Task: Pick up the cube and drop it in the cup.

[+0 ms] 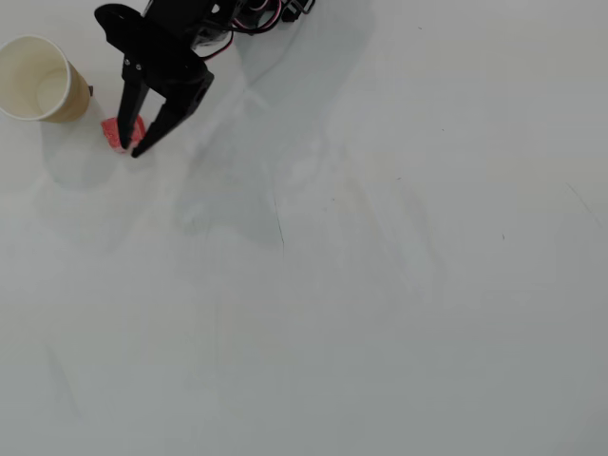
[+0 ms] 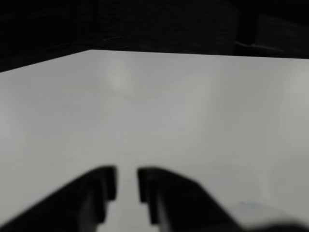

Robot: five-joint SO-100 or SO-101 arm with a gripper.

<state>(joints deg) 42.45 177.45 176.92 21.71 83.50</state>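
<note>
The red cube (image 1: 114,131) lies on the white table just right of the tan paper cup (image 1: 38,78), which stands upright near the top left corner of the overhead view. My black gripper (image 1: 130,149) reaches down over the cube, its fingertips overlapping the cube's right side. The two fingers converge to a narrow slit, narrower than the cube. In the wrist view the gripper (image 2: 126,178) shows the same thin gap with only white table in it. Neither cube nor cup shows there.
The white table (image 1: 380,285) stretches wide to the right and below in the overhead view. The arm's body and cables (image 1: 252,14) sit at the top edge. The table's far edge (image 2: 169,52) meets a dark background in the wrist view.
</note>
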